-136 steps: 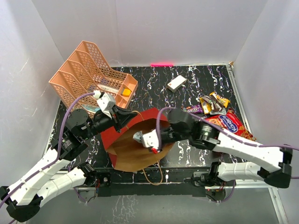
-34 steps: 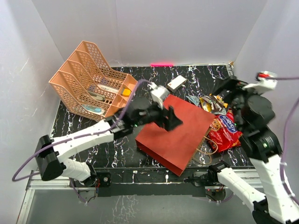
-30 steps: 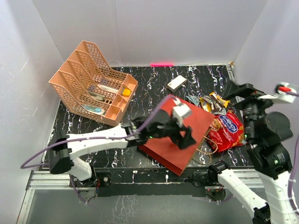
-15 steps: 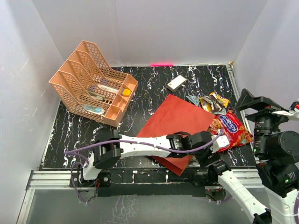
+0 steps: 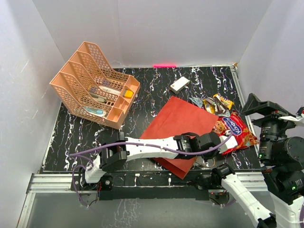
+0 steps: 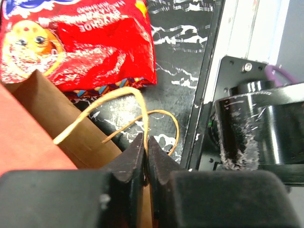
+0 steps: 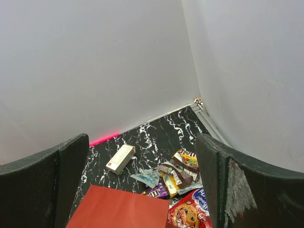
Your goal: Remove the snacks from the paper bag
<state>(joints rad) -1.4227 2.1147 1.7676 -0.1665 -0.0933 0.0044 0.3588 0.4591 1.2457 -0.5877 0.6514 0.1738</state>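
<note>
1. The paper bag (image 5: 178,126) lies flat on the table (image 5: 156,85) with its mouth to the right. It looks light and floppy, best lifted by its cord handle (image 6: 137,97).
2. The left hand (image 6: 146,142) is pinched nearly shut on that cord.
3. The red cookie packet (image 5: 235,130), crinkly and likely slippery, lies at the mouth, with the small wrappers (image 5: 214,104) beyond.
4. The right hand (image 7: 141,142) hangs wide and empty.
5. Earlier the bag stood open with the right hand inside.

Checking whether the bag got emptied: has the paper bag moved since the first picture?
Yes. The paper bag now lies flat, shifted right, away from the peach file tray and beside the red cookie packet.
</note>
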